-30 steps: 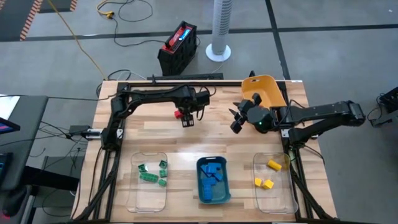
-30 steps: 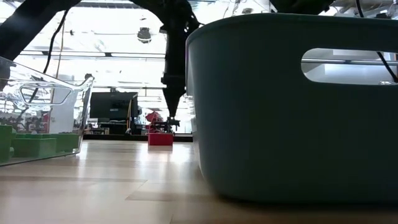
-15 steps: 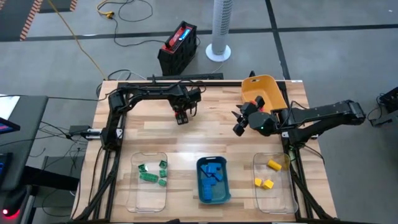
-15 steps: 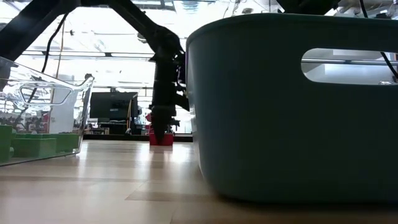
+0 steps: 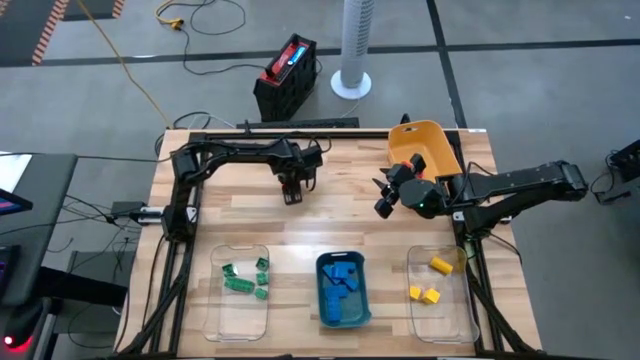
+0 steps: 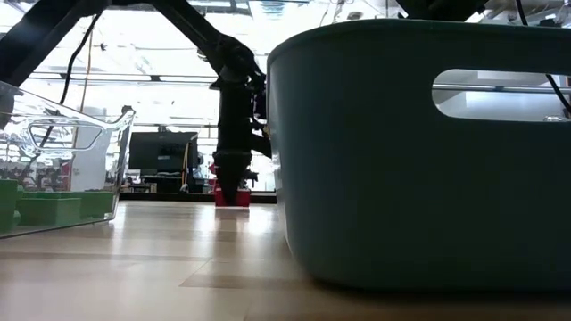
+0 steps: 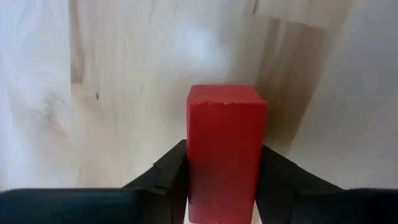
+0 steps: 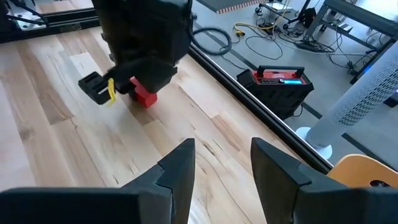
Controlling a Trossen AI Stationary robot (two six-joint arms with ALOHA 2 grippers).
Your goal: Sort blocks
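Left gripper (image 5: 293,187): had dropped to the tabletop near the far edge, fingers either side of the red block (image 7: 225,149), touching it.
Right gripper (image 5: 383,196): fingers apart, waiting beside the yellow bin (image 5: 432,143).
Meaning: pickup looked imminent.

Three bins (image 5: 240,290) sit along the table's (image 5: 340,225) front edge, blocks (image 5: 243,284) inside each.

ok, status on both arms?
Left gripper down on table, fingers flanking red rectangular block. Right gripper open, empty, waiting by yellow plastic bin. Nothing obstructing.
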